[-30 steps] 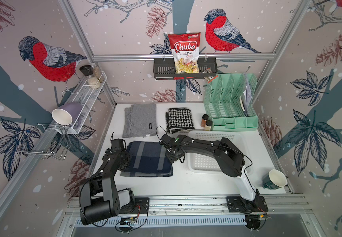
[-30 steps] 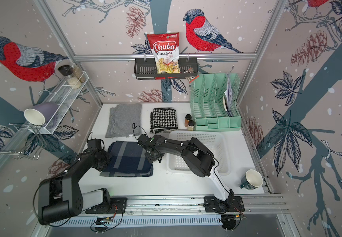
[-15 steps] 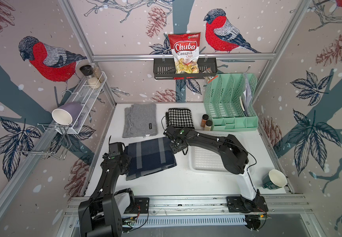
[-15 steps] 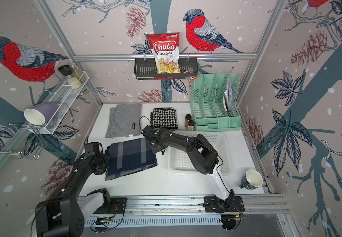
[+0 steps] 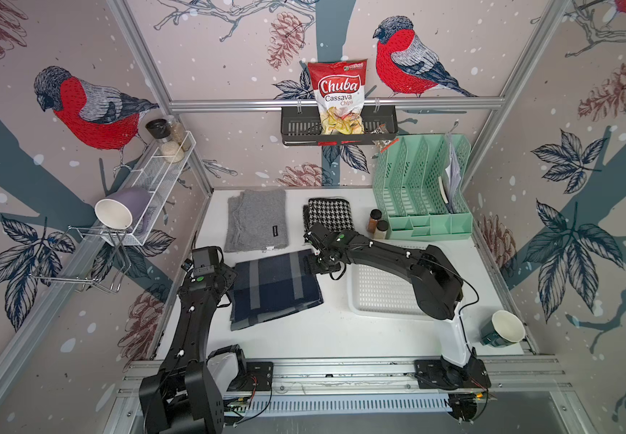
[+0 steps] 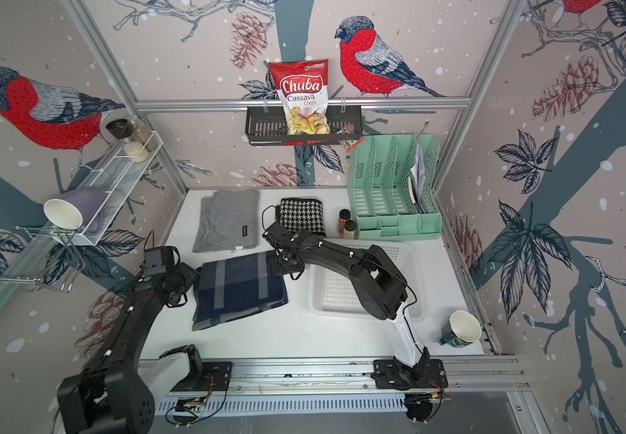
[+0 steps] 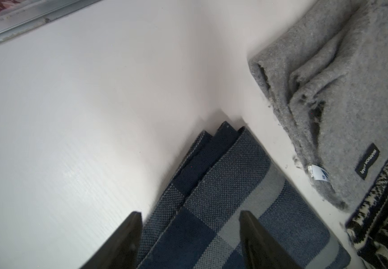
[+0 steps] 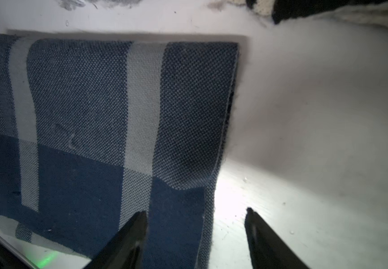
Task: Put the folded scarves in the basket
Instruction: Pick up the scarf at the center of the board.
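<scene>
Navy plaid scarf lies folded flat on the table, not yet in the basket. It sits btwn the two grippers: L gripper at one side edge, R gripper at the opposite far corner. Both are released, w/ fingers spread and nothing pinched.

L wrist view: the scarf's layered corner points straight ahead of the fingers. One finger is over cloth, the other just off the edge over bare table.

R wrist view: similar. The folded edge passes btwn the fingers, w/ the bulk of the scarf off to one finger's side.

The pack is near square. Its slightly longer axis prob runs from L fingers to R fingers. The basket is behind the R fingers, on the side away from the scarf, partly under R arm, so R is nearer the drop. Grey knit scarf lies near the L fingers, apart from the navy one. Prob not the target.
</scene>
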`<state>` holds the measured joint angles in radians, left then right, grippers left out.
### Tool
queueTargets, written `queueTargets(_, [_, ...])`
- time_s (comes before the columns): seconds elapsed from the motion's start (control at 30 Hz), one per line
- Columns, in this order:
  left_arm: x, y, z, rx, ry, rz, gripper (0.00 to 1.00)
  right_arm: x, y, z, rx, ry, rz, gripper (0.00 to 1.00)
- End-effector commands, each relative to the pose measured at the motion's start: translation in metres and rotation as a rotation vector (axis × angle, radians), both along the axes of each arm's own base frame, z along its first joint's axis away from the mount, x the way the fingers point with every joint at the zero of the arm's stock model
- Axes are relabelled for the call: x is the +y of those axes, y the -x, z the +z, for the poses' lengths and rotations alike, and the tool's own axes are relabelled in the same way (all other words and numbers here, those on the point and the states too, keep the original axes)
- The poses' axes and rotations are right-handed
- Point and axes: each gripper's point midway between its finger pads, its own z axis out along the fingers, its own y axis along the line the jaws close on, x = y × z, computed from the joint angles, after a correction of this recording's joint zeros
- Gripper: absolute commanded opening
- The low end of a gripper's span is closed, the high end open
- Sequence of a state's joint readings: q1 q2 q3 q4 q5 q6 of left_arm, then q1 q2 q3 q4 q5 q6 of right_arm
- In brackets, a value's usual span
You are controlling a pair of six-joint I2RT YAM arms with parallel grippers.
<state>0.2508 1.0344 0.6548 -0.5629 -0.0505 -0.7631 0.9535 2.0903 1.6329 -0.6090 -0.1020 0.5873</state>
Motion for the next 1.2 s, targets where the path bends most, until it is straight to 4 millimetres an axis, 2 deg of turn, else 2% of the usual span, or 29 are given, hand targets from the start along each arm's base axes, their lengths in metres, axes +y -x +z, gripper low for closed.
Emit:
queueTargets(0.0, [-0.005,-0.003,0.0,-0.004,0.01,-0.048,0.75,0.011,0.002,-0.009,0.091,-0.095,-0.055,0.73])
queueTargets(0.27, [-0.007,-0.002,-0.007,0.009,0.03,-0.042,0.75,0.017,0.009,-0.039,0.182,-0.1,-0.033,0.68])
queueTargets(0.53, [-0.008,-0.002,-0.006,0.005,0.032,-0.047,0.73,0.032,0.018,-0.044,0.231,-0.152,-0.014,0.6])
queueTargets(0.77, [-0.009,-0.001,-0.007,0.005,0.04,-0.049,0.72,0.03,0.009,-0.045,0.203,-0.13,-0.045,0.36])
queueTargets(0.9, [-0.012,-0.001,-0.006,-0.008,0.049,-0.06,0.72,0.027,0.0,-0.045,0.189,-0.117,-0.063,0.17])
queueTargets(1.0, [-0.021,-0.006,-0.01,-0.021,0.086,-0.101,0.72,0.02,-0.007,-0.047,0.166,-0.08,-0.079,0.03])
queueTargets(1.03, [-0.023,-0.007,-0.012,-0.017,0.098,-0.112,0.71,0.016,-0.011,-0.047,0.151,-0.063,-0.088,0.0])
queueTargets(1.17, [-0.033,-0.009,-0.018,-0.008,0.125,-0.156,0.71,-0.004,-0.024,-0.048,0.112,-0.005,-0.128,0.0])
